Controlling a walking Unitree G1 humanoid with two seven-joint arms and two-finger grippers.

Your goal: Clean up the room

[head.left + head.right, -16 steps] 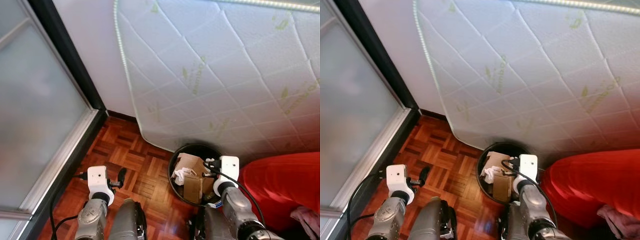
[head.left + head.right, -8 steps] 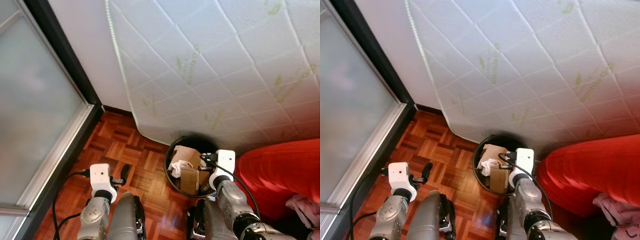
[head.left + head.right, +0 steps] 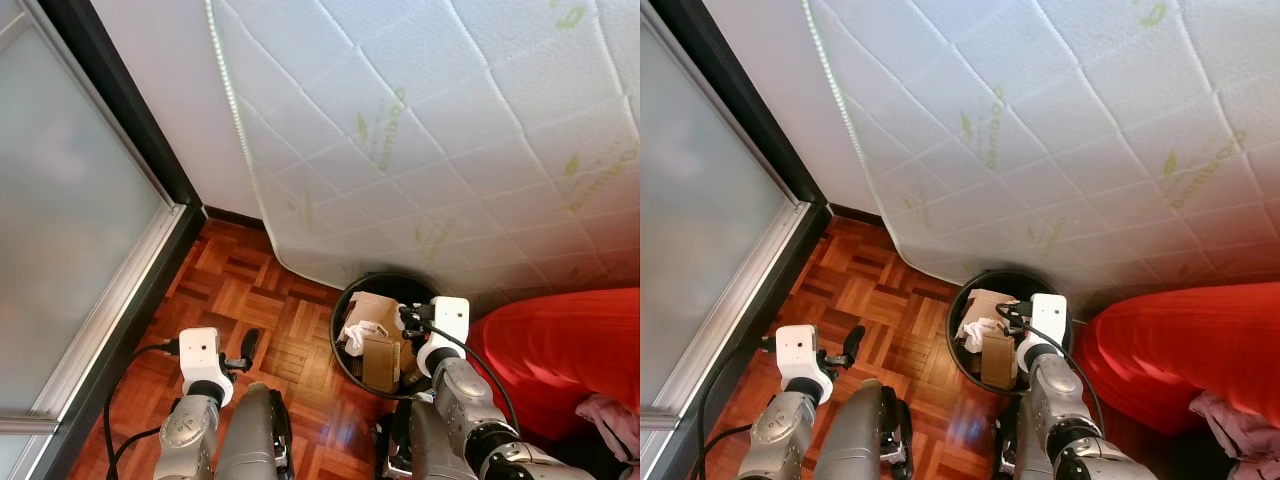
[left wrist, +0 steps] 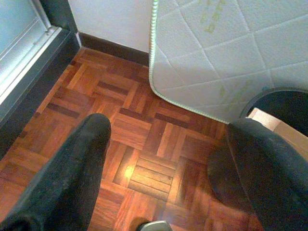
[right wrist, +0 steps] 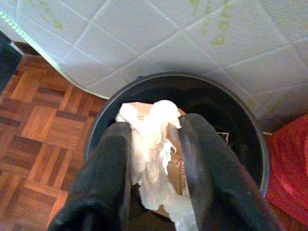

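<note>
One black bin [image 3: 384, 300] stands on the parquet against the leaning mattress [image 3: 450, 150] in my eye views, cardboard inside, my right claw [image 3: 412, 322] poised over its rim. Along my right wrist, that claw hangs empty above a crumpled white tissue [image 5: 153, 144] inside the bin. My left claw [image 4: 168, 168] hangs spread and empty over the floor [image 4: 144, 139].

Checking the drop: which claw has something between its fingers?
Neither: the right claw, over the black bin, is empty above crumpled white paper; the left claw is open above bare floor.
</note>
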